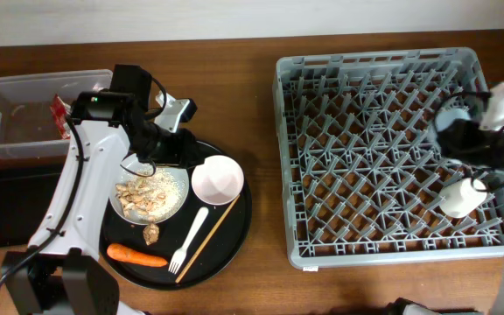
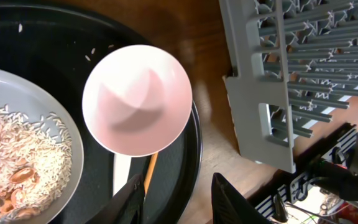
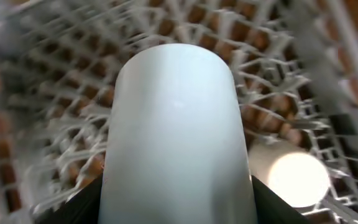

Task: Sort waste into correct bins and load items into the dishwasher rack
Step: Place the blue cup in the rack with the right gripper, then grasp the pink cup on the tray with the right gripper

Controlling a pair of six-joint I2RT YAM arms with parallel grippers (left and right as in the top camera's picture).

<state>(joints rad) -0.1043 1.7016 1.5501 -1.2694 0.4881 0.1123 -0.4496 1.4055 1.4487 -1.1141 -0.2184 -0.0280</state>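
Pale blue plastic fills my right-hand view. The light-blue cup [image 3: 176, 130] sits lengthwise in my right gripper [image 3: 176, 200], fingers pressed to both flanks, so I call it clamped, though the picture is smeared. It hangs inside the dishwasher rack [image 1: 374, 254], over the lattice near the rack's right wall. Which way its mouth faces I cannot tell.

My worry here is that the wall looks smooth and tapered, so a loose squeeze could let it slide out. If I set it across the pegs it will lean or roll. Just beyond it, also inside the rack, stands the white cup [image 3: 294, 177], and a careless descent could knock that over.

Further off, left of the rack, my left gripper [image 2: 176, 198] has its jaws apart and empty, above the round black tray [image 2: 55, 31]. The cream bowl [image 2: 135, 99] is just ahead. A pinch on its rim could tip it against the plate [image 2: 17, 124] and scatter rice.
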